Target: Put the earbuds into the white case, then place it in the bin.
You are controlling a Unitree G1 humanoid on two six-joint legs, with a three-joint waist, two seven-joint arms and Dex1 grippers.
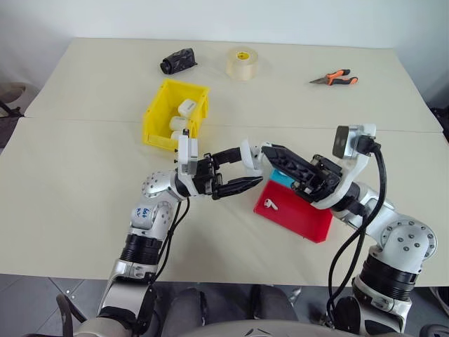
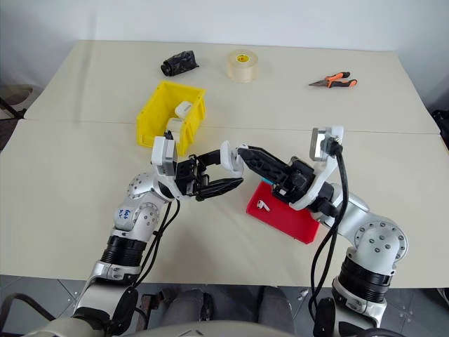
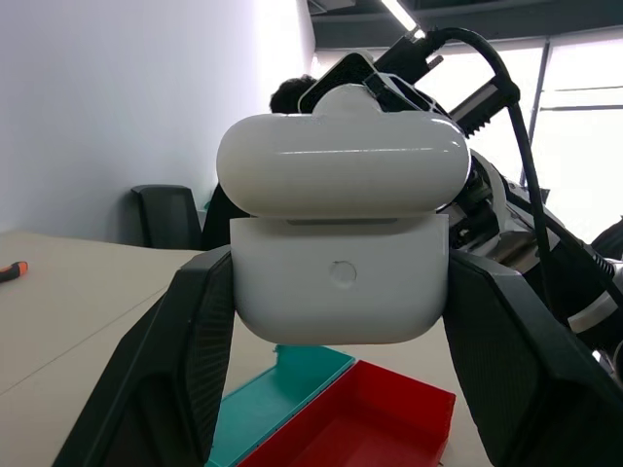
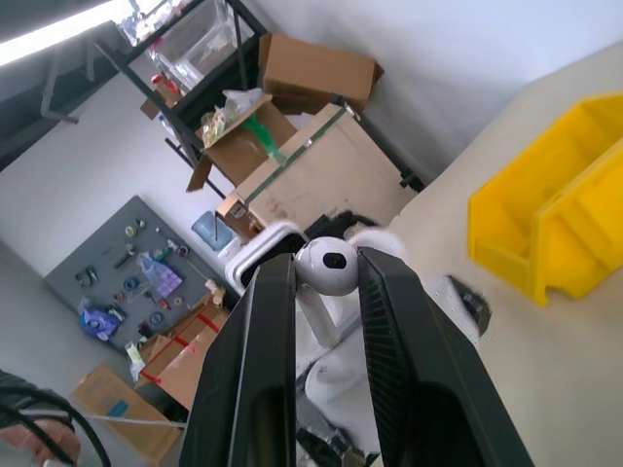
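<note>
My left gripper (image 1: 249, 167) is shut on the white case (image 1: 250, 157) and holds it above the table with its lid (image 3: 341, 165) raised. The left fingers (image 3: 185, 350) clamp the case body (image 3: 341, 282) on both sides. My right gripper (image 1: 269, 149) is shut on one of the earbuds (image 4: 328, 265) and its tips sit right beside the open case. A second earbud (image 1: 271, 204) lies in the red tray. The yellow bin (image 1: 156, 116) stands behind the left gripper and has white cases (image 1: 186, 107) in it.
A red and teal tray (image 1: 302, 217) lies under the right arm. At the far side of the table are a tape roll (image 1: 242, 63), orange-handled pliers (image 1: 334, 78) and a black bundle (image 1: 177, 61).
</note>
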